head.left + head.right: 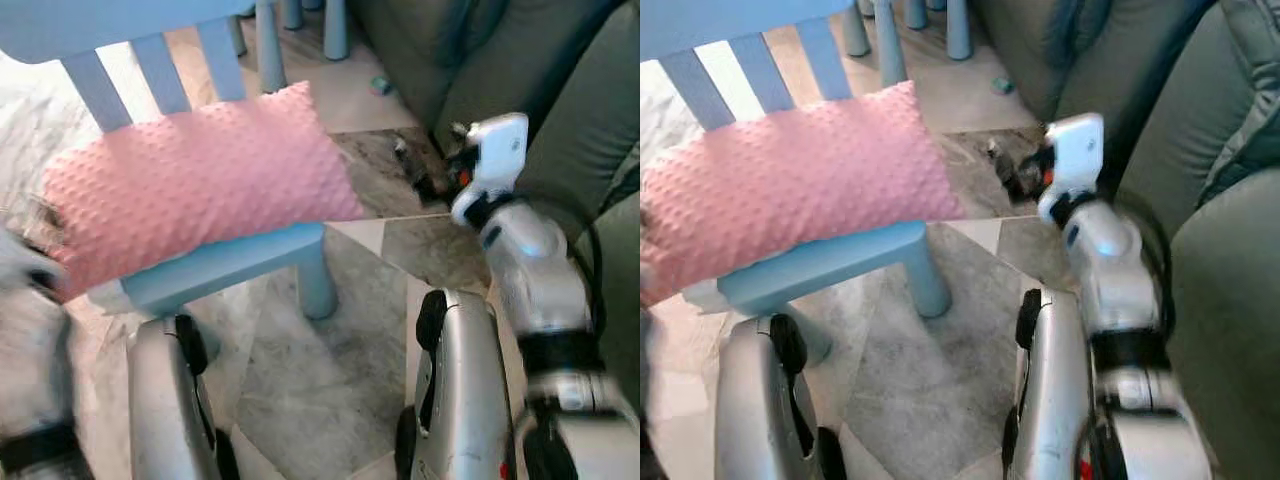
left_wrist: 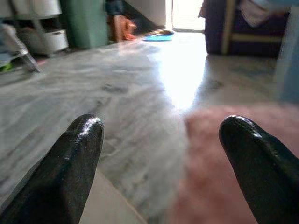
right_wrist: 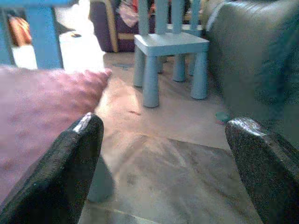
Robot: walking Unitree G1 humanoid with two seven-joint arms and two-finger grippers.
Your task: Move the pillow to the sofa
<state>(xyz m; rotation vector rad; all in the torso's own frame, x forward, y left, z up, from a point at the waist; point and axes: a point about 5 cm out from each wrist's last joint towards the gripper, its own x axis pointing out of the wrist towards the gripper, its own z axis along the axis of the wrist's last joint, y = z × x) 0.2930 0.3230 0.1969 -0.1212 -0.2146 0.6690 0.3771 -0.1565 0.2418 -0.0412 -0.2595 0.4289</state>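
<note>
Lying across the seat of a small light-blue plastic chair (image 1: pixel 230 262), a pink dimpled fabric pillow (image 1: pixel 190 185) is seen overhanging both seat edges. At its left end the left gripper (image 2: pixel 159 172) is held with fingers spread, the pillow's edge blurred between them. Near the pillow's right corner the right gripper (image 3: pixel 163 172) is held unclenched above the marble floor (image 1: pixel 320 370). A grey-green leather sofa (image 1: pixel 540 90) is seen at the right
</note>
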